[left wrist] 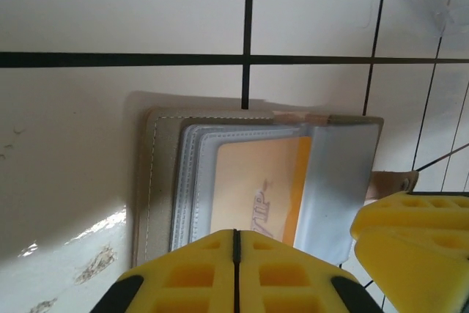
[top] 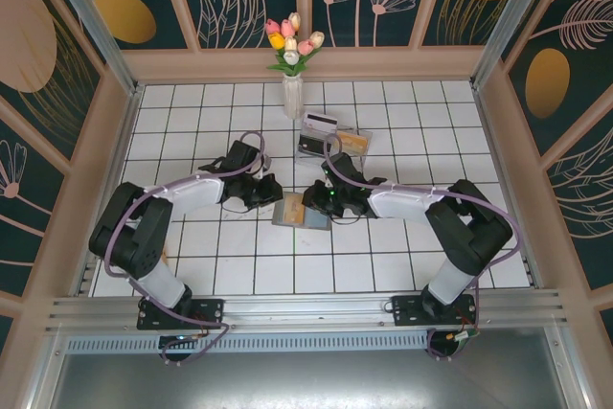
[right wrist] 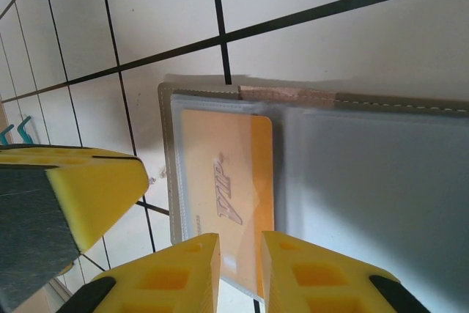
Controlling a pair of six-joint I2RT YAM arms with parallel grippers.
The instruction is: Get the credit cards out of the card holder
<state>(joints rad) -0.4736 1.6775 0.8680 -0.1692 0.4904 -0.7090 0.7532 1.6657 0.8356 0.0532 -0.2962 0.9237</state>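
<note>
While the card holder [top: 300, 211] lies open on the tiled table [top: 220, 275] between the 2 arms, the left gripper [left wrist: 234, 254] is pressed shut at its near edge and the right gripper [right wrist: 240, 262] holds its jaws slightly apart over a yellow credit card [right wrist: 227, 181] sleeved inside.

White vase [top: 292, 95] of tulips [top: 292, 40] near clear tray [top: 336, 133], tiled table [top: 192, 112].
</note>
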